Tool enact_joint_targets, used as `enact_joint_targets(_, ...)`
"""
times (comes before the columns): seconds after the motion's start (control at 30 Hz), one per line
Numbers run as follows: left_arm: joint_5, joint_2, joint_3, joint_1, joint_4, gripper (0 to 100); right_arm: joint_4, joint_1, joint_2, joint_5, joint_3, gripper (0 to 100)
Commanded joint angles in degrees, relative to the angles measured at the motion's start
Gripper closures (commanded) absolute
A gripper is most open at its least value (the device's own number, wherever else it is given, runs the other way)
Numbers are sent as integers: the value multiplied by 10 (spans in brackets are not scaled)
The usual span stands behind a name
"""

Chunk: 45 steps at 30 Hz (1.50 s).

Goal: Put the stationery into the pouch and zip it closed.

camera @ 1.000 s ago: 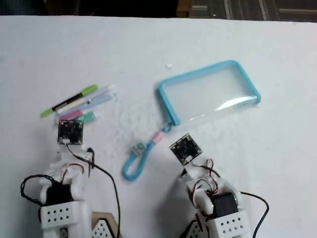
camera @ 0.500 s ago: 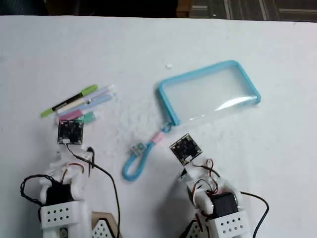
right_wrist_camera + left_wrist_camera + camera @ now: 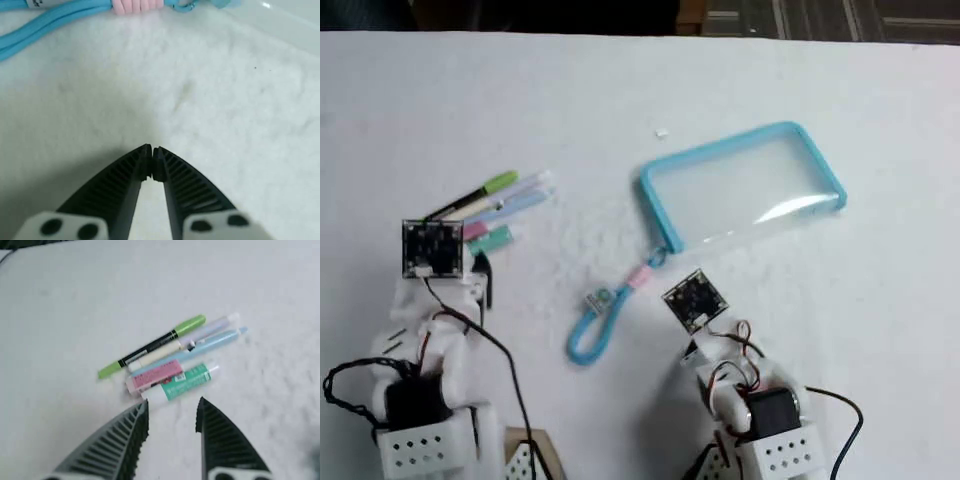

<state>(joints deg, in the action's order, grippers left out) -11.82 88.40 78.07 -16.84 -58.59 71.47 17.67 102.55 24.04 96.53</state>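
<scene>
Currently, I read the left gripper (image 3: pixel 171 412) as part open with nothing between its jaws. It hangs over the white worktop (image 3: pixel 620 80) toward the left edge, just short of the stationery and not touching it.

The stationery lies in one tight cluster in the left half of the worktop, all outside the pouch:
- a green highlighter (image 3: pixel 150 347) with a black barrel, farthest from the gripper;
- a lilac pen (image 3: pixel 212 326) beside it;
- a light blue pen (image 3: pixel 210 342) next in line;
- a pink stick (image 3: pixel 154 376);
- a green-labelled stick (image 3: pixel 185 382), nearest the gripper tips.

The items lie side by side, roughly parallel and touching or nearly touching.

Near the middle of the worktop lies a blue loop strap (image 3: pixel 592 322). A pink band (image 3: pixel 640 275) on it leads to the pouch's nearest left corner.

The right gripper (image 3: pixel 151 162) is closed tip to tip with nothing held. It sits low over the bare worktop, near the strap and apart from it.

The pouch (image 3: pixel 740 185) lies flat right of centre, clear-sided with blue trim. I cannot tell whether its zip is open. A small white scrap (image 3: pixel 661 132) lies beyond its far left corner.
</scene>
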Motion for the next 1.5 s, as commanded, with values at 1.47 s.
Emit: enact_joint_targets(1.47, 21, -131, -331, -174, -243, 823, -10, 0, 4, 3, 4, 981)
